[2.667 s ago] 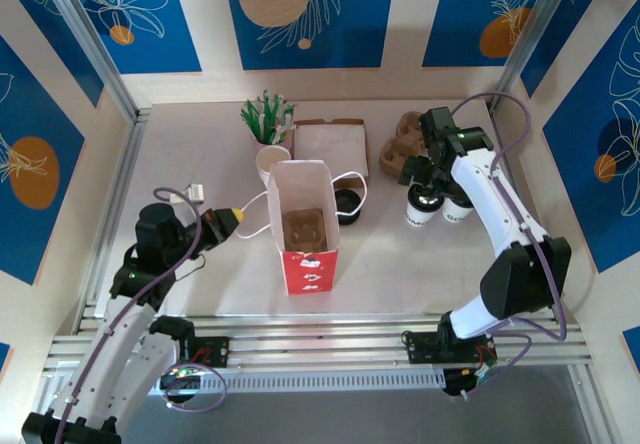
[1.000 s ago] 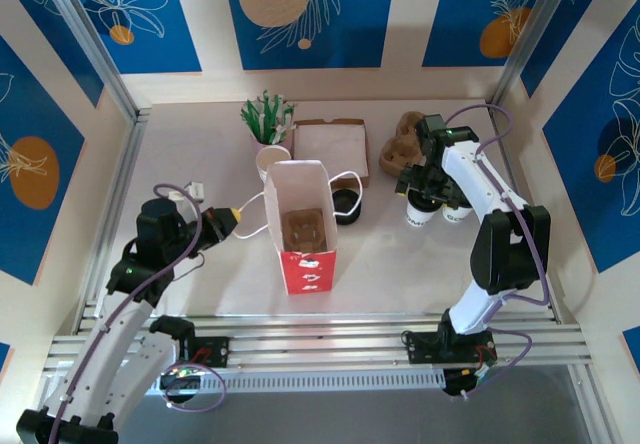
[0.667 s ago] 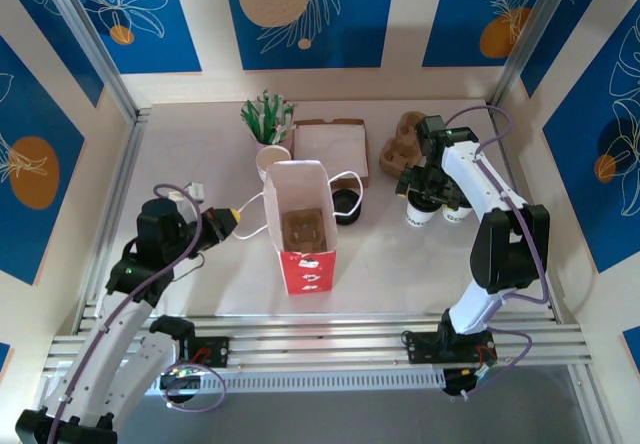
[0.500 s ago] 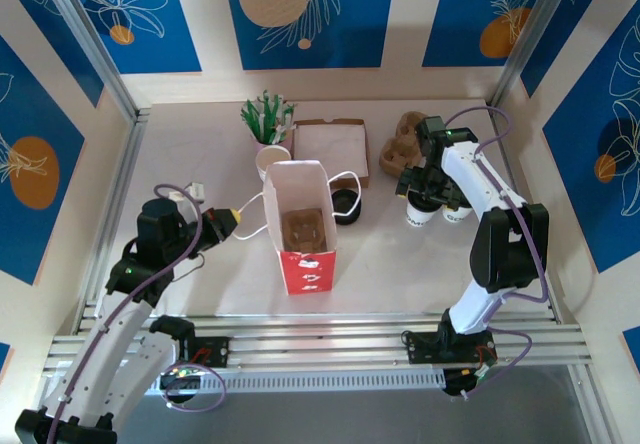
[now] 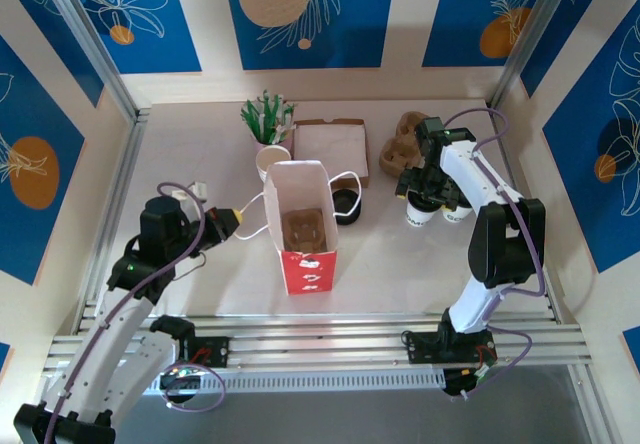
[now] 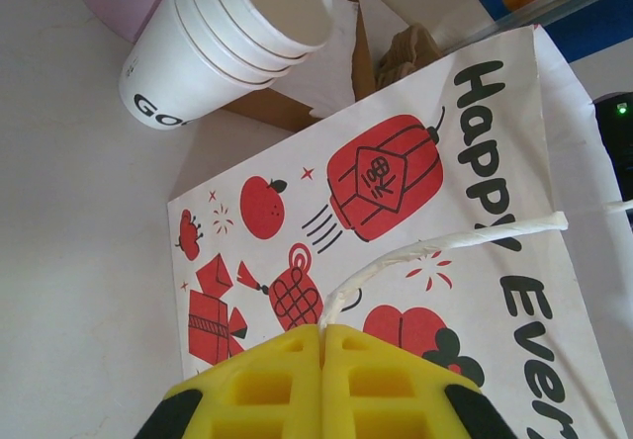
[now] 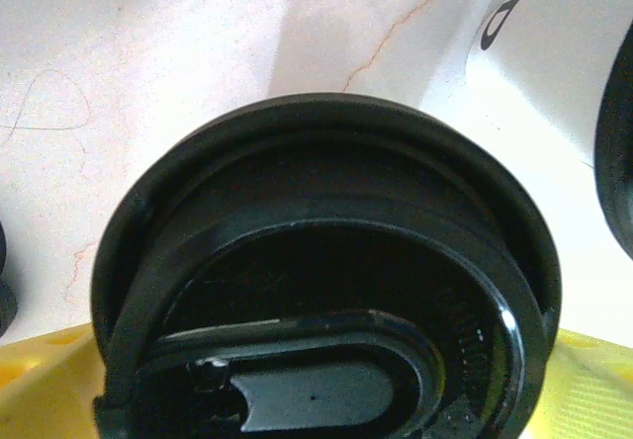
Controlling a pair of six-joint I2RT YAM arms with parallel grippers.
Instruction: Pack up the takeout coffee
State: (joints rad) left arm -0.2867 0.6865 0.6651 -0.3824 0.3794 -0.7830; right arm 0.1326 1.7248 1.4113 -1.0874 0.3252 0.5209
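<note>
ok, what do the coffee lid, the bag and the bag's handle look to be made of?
coffee lid: probably black plastic, glossy; it has a moulded rim and sip tab with sharp highlights.
bag: white paper, matte; the side is flat and faintly creased, printed in red and black.
handle: seems to be twisted paper cord, white and matte; a spiral twist runs along it.

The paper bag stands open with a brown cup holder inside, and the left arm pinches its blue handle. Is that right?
Almost. The handle is white, not blue; the left wrist view shows it. The paper bag does stand open with the brown cup holder inside, and the left jaws pinch the handle.
</note>
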